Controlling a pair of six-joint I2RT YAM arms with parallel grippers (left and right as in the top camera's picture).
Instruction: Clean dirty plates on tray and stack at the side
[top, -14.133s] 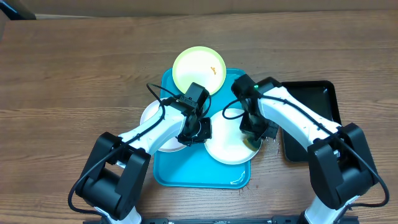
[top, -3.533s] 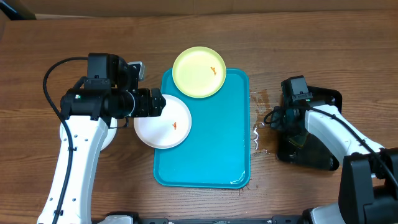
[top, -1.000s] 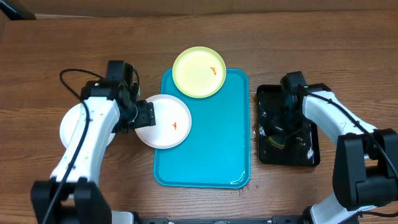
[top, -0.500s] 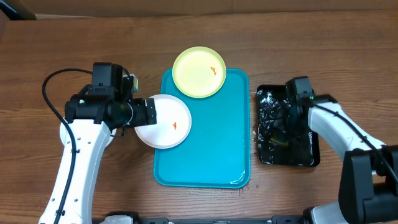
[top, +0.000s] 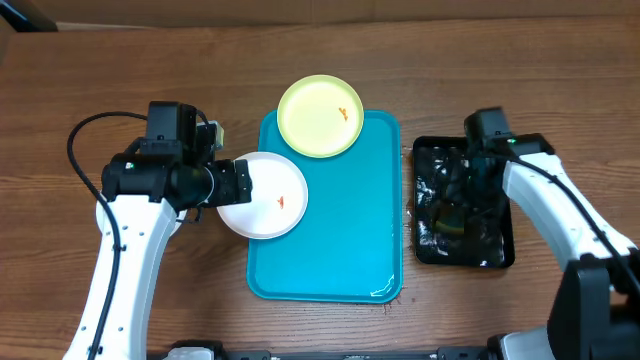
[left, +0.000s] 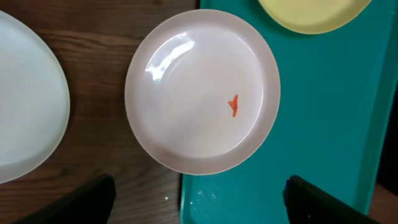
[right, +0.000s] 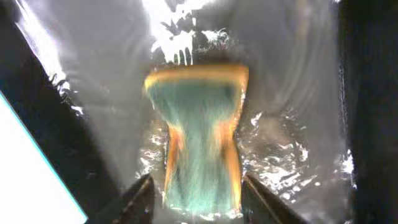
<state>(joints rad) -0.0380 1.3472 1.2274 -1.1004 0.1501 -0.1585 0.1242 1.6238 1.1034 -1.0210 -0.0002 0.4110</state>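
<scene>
The tray (top: 340, 240) lies mid-front on the brown wood-grain surface (top: 120, 80), with the black tray (top: 495, 255) near the right edge. A white plate (top: 265, 195) straddles its left rim beneath released left jaws. The yellow-green plate (top: 320, 115) overhangs its far edge. Right jaws open around a sponge (right: 198, 112).

Our left arm (top: 125, 235) rises along our left side and turns inward at the wrist. Its left gripper (top: 237, 183) points mostly downward, jaws spread wide. Our right arm (top: 560, 210) bends in from the right side. Its right gripper (right: 200, 200) points downward, jaws parted around a sponge (right: 199, 124).
</scene>
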